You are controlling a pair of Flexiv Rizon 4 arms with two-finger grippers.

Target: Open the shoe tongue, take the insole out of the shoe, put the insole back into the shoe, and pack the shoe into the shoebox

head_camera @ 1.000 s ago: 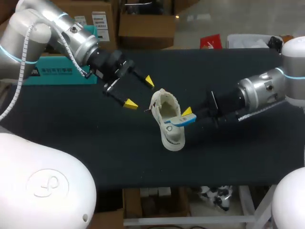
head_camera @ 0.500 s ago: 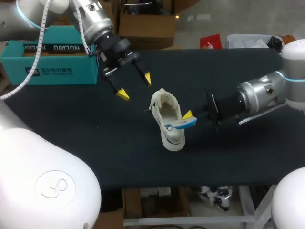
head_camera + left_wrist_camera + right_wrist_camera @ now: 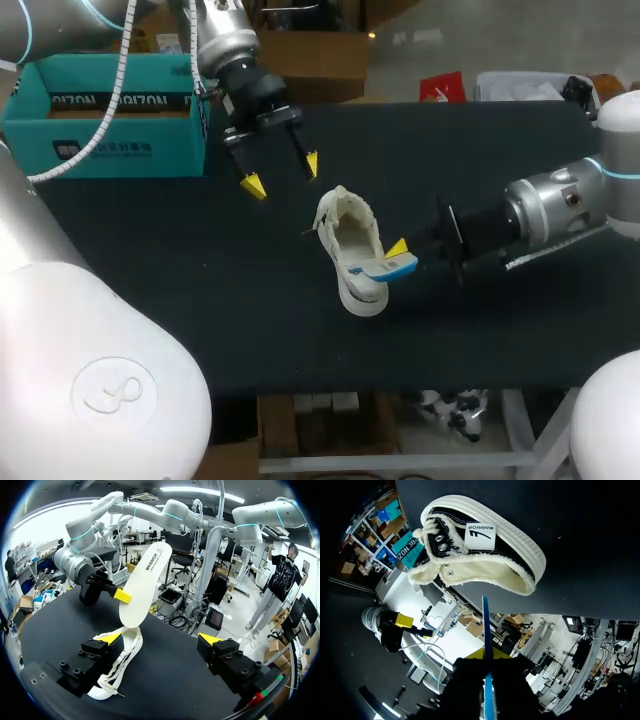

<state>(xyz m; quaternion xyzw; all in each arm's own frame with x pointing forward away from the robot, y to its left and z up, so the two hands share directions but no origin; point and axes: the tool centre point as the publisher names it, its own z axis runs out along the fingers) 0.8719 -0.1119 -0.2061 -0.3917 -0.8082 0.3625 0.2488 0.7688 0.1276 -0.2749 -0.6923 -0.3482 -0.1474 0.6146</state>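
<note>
Insole [image 3: 385, 266]: it is out of the shoe and held in the air just beside the shoe's near end. In the left wrist view [image 3: 142, 580] it stands almost upright, long axis near vertical, with its lower end close over the shoe's mouth. Its top face is white and its underside blue.
Shoe [image 3: 352, 255]: a black canvas sneaker with cream trim and sole rests near the middle of the dark surface [image 3: 200, 300], between our two arms.
Shoe's axis: its long axis runs from the far side toward us, slanting a little to our right. The laced, flared-open end lies farther off, toward the box. We judge that the rounded near end is the heel, though we cannot see the toe cap itself.
Right gripper [image 3: 400, 255]: it comes in from our right, with its fingers clenched on the insole's edge.
Left gripper [image 3: 282, 175]: it hovers beyond the shoe and apart from it. Its fingers are released and spread wide, with nothing between them.
Shoebox [image 3: 110, 150]: teal and open-topped, it sits at the far left, well apart from the shoe.
Step in hand: we take the removal to be done and the return to be pending.
Next move: we should tip the insole's front end down into the mouth and slide it along the shoe's axis. The left gripper is likely needed to steady the shoe.
</note>
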